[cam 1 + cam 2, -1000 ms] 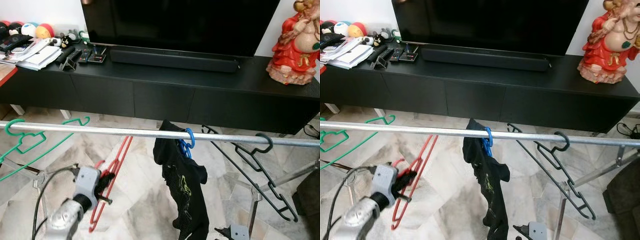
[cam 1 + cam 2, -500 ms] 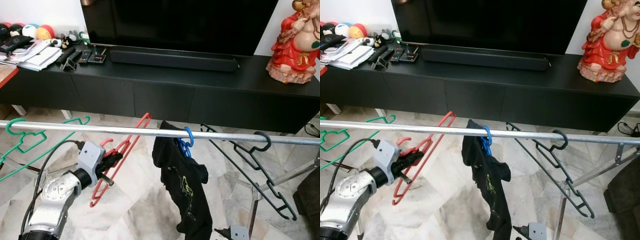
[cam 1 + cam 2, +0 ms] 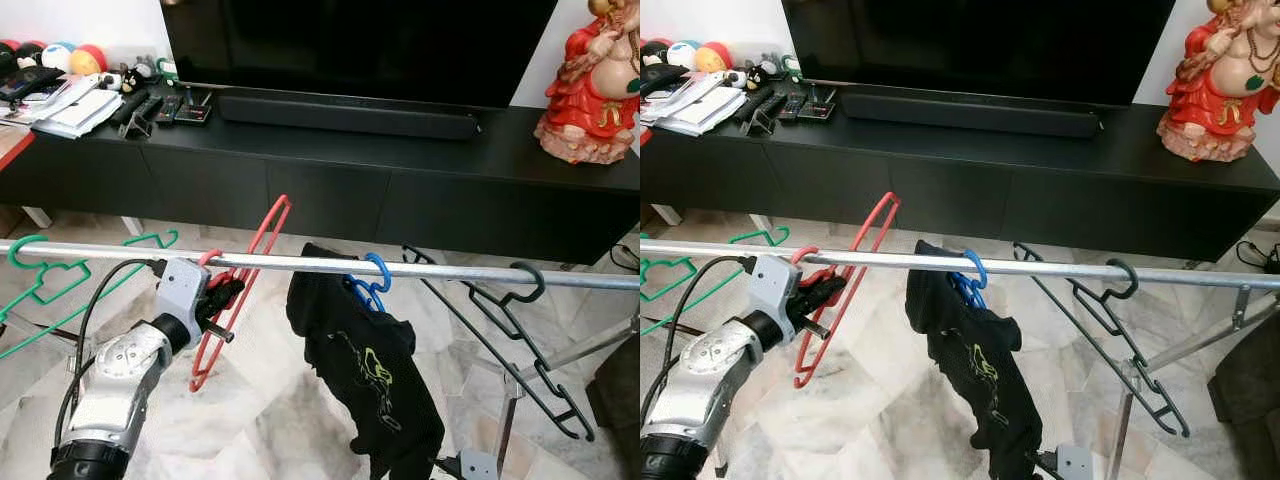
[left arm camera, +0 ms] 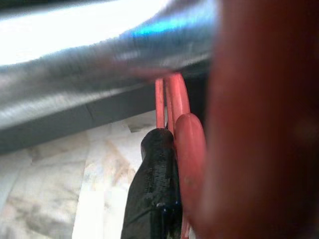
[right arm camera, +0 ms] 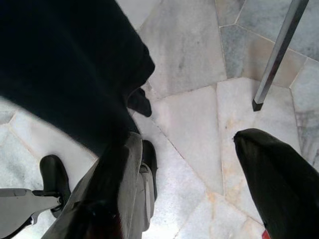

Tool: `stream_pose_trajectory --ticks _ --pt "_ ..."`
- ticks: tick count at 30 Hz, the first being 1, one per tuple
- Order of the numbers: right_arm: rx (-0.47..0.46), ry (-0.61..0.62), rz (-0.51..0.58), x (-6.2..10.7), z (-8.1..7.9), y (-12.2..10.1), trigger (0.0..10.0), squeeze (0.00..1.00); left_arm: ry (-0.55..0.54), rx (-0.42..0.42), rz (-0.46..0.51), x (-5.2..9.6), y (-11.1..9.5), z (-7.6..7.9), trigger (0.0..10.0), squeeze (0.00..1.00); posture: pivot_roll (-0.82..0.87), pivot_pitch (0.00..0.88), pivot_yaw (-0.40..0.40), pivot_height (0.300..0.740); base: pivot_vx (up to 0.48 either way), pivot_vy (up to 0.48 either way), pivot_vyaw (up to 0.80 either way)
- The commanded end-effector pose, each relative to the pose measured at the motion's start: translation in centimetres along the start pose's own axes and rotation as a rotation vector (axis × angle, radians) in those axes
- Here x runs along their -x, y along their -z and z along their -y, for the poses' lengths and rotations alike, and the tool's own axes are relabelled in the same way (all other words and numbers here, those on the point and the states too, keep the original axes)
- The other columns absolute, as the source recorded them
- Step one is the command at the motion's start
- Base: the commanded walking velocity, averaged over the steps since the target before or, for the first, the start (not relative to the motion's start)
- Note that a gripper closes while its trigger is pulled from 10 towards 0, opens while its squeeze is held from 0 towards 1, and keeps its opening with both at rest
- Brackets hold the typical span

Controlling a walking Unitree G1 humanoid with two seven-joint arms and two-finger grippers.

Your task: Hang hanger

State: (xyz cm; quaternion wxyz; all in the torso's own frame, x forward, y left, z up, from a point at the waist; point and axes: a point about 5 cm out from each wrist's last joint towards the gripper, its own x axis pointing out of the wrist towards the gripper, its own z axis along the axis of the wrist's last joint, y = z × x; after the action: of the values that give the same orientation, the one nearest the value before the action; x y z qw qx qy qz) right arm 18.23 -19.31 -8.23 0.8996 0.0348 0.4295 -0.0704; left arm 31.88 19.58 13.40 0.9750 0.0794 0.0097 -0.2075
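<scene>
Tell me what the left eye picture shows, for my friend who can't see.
The robot's left claw holds a red plastic hanger up against a long silver metal rail. A black shirt on a blue hanger hangs further along.

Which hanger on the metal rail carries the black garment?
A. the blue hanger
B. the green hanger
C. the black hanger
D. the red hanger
A: the black garment hangs from the blue hanger, whose hook sits over the metal rail; the red hanger is bare, held by the left gripper.
</scene>
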Motion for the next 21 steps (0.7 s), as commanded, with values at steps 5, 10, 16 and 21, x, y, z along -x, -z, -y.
stream_pose_trajectory --ticks 5,10,16,21 --pt "-0.004 0.002 -0.033 0.1 0.1 0.7 10.0 0.00 -0.119 0.017 -0.068 -0.9 0.3 -0.3 10.0 0.00 -0.01 0.169 -0.036 0.740 0.000 0.000 0.00" --pt "-0.003 0.001 -0.033 0.1 0.1 0.7 10.0 0.00 -0.153 0.049 -0.056 -1.2 0.2 -0.4 10.0 0.00 -0.01 0.169 -0.036 0.740 0.000 0.000 0.00" --pt "-0.007 0.001 -0.033 0.1 0.0 0.8 10.0 0.00 -0.228 0.068 -0.128 -1.9 0.4 -0.3 10.0 0.00 -0.01 0.173 -0.034 0.740 0.000 0.000 0.00" --pt "-0.010 0.002 -0.034 0.2 0.0 0.8 10.0 0.00 -0.281 0.097 -0.172 -1.7 0.8 -0.5 10.0 0.07 -0.01 0.174 -0.030 0.740 0.000 0.000 0.00"
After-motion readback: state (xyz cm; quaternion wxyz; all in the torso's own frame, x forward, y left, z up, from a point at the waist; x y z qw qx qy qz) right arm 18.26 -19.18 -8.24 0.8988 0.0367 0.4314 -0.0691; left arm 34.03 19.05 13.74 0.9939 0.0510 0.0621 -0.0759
